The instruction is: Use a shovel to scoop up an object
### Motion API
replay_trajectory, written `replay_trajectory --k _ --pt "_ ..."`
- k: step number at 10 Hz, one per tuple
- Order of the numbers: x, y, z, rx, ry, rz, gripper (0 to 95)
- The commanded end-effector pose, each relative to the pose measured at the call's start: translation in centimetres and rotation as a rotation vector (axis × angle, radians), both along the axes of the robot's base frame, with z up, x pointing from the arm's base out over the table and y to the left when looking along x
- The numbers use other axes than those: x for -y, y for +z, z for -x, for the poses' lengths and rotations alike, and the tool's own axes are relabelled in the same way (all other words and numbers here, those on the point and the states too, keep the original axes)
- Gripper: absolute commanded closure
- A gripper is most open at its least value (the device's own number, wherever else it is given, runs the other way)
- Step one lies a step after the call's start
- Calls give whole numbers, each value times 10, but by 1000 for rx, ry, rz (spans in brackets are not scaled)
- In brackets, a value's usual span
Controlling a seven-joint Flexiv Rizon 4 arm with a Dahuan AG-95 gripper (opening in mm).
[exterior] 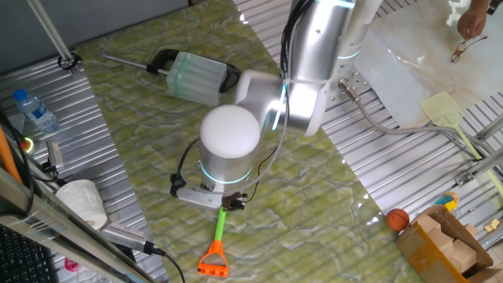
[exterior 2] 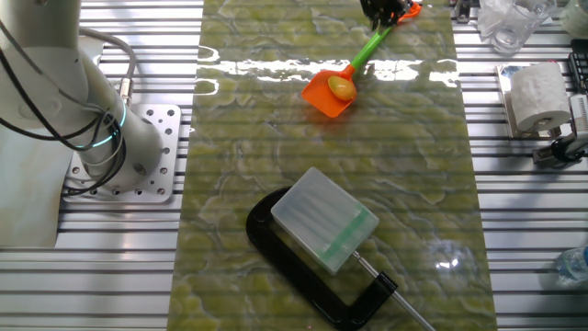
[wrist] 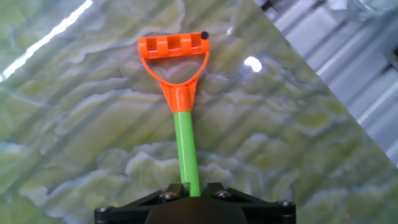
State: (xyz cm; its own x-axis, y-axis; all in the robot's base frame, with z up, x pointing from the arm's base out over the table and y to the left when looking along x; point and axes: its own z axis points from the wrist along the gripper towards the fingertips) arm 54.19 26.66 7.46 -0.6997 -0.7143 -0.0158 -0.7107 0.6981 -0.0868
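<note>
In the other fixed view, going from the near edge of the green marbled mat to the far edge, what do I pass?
Black C-clamp → clear plastic box resting over it → shovel blade with the object on it → green shaft → gripper hovering above the shaft at the far edge.

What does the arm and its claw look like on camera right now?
The arm is glossy silver-white with fat rounded joints, each ringed by a glowing cyan band, and a domed white cap. Thin black cables loop along its outside. The claw is black, with small silver screws on its fingers.
</note>
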Motion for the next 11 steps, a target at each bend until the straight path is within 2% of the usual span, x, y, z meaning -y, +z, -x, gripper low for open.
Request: replay_trajectory --k 1,3,5,6,8,9,11 --pt "4 24 5 4 -144 -3 950" --pt "19 42 11 8 -209 -6 950" --pt "38 53 18 10 -224 -9 950" --pt "54 62 24 12 -297 -11 950" --pt "72 75 26 22 -364 18 950" --pt "89 89 19 22 -360 21 950" --pt "117 109 3 11 -399 -36 950"
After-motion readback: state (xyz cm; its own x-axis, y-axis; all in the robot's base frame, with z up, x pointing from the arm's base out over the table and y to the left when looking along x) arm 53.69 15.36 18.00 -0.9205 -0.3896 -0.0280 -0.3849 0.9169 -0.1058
